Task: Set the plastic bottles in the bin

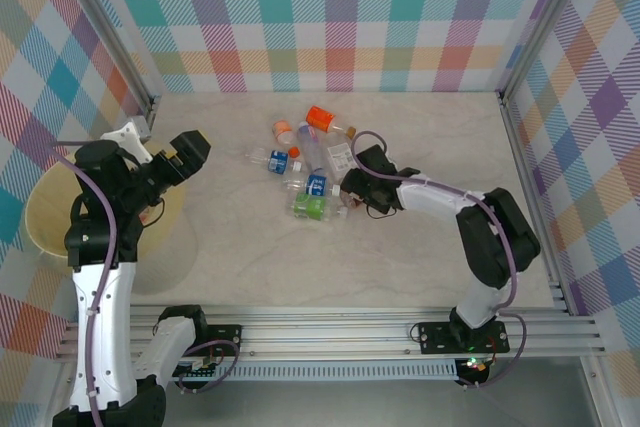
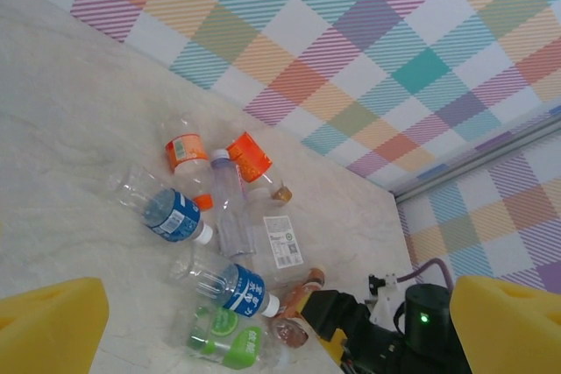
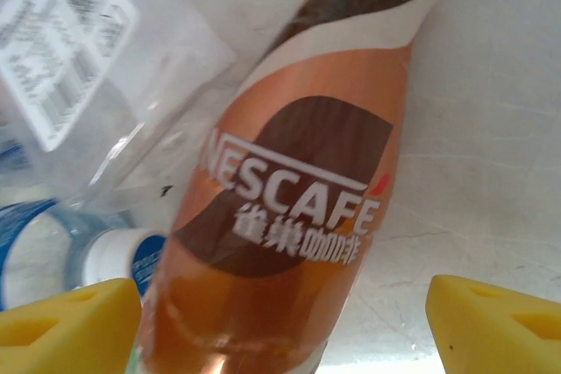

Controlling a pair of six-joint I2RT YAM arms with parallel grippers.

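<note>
Currently, right hand (image 3: 280, 321) spread wide astride brown coffee bottle (image 3: 298, 181), not gripping, left hand (image 1: 189, 156) wide, empty.

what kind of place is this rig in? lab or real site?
Probably a lab data-collection cell: plaid backdrop walls on a metal frame, left arm and right arm bolted to an aluminium rail, plastic bottles heaped on a bare table.

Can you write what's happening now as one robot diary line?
left gripper: open, empty | right gripper: open, straddling brown coffee bottle | other bottles: on table
</note>
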